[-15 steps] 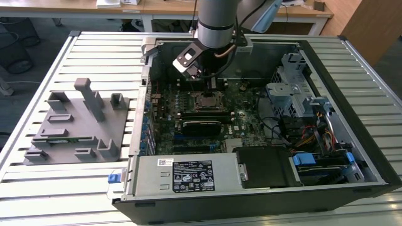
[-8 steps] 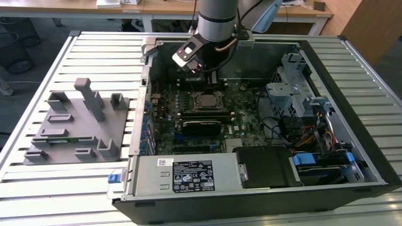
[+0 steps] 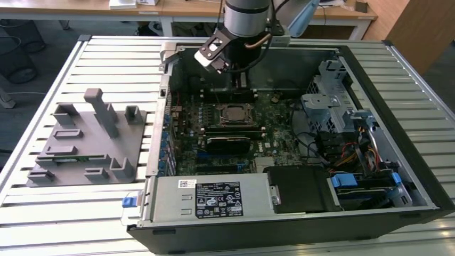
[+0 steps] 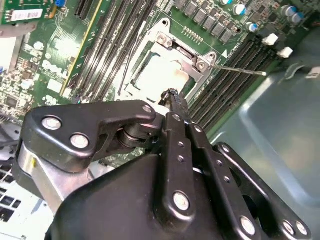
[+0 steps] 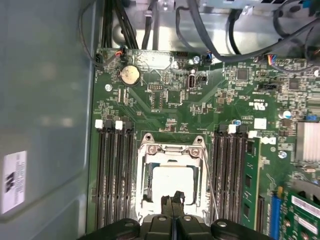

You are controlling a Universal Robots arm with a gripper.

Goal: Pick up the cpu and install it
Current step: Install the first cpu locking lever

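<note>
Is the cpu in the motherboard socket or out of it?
In: the cpu lies flat inside the socket frame in the first wrist view.

You're getting open room above the cpu [image 5: 172, 182]; memory slots [image 5: 109, 170] are flanking it, case wall [image 5: 45, 100] standing near.
</note>
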